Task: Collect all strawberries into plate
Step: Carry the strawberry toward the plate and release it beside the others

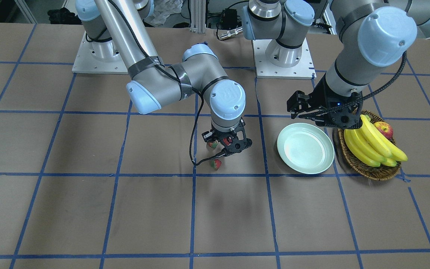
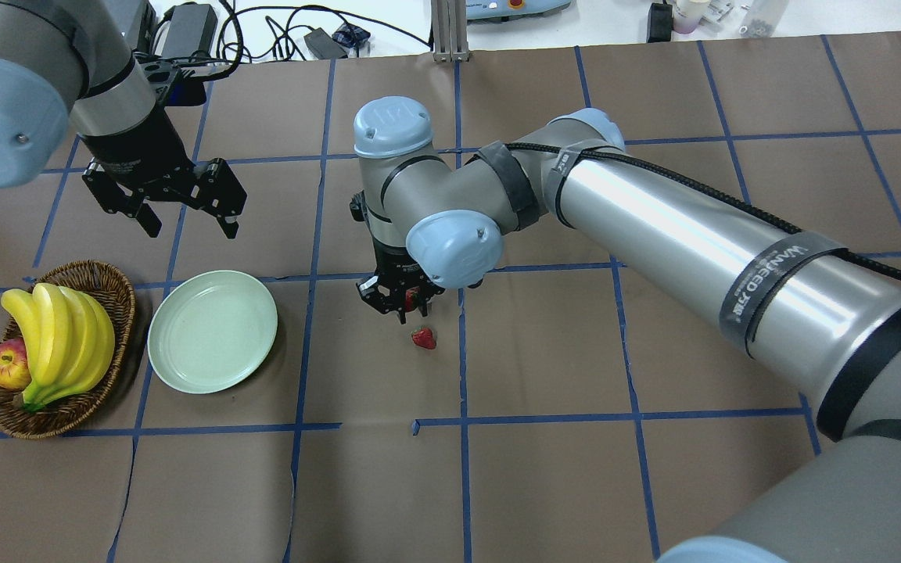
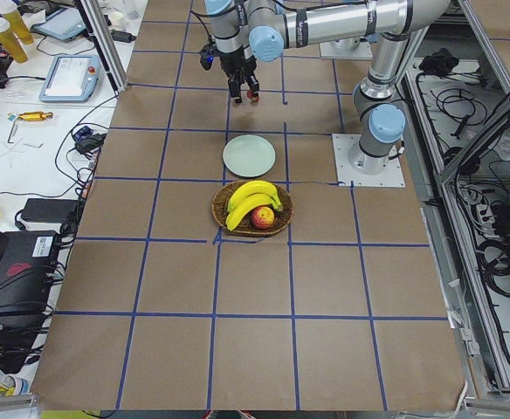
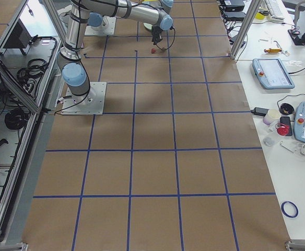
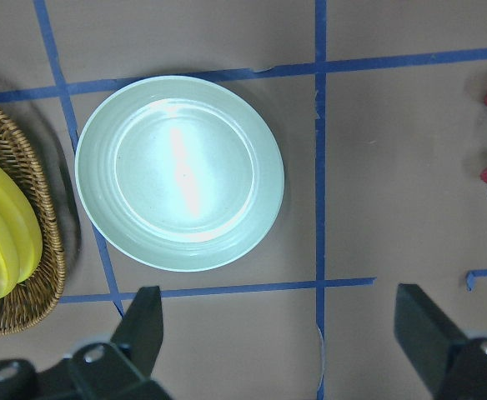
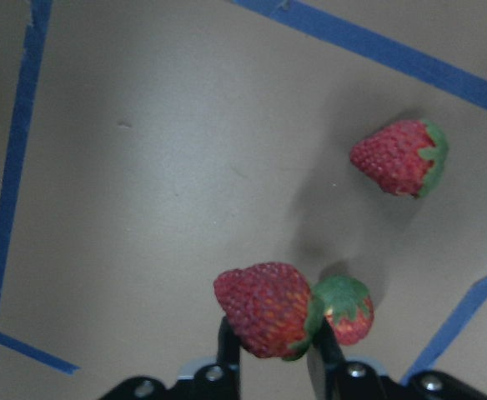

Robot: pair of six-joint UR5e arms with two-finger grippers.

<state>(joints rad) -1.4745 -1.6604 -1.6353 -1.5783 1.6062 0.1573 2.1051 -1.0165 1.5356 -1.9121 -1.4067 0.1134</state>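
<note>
Held strawberry (image 6: 264,308): clamped round its body between the right jaws, seemingly just off the surface, ready for the carry.
Other strawberries: one (image 6: 348,310) just beside the right jaws, one (image 6: 398,157) a little beyond them; both lie on the surface.
Plate (image 2: 212,330): empty, well apart from the right jaws, near the left jaws.
Left jaws: wide apart, hovering, holding nothing; probably parked out of the way.
Basket (image 2: 128,313): bananas (image 2: 59,336) and apple (image 2: 6,366), beyond the plate.
Surface (image 2: 544,375): brown paper, blue tape grid.
Room: cables, side benches with tablets.
</note>
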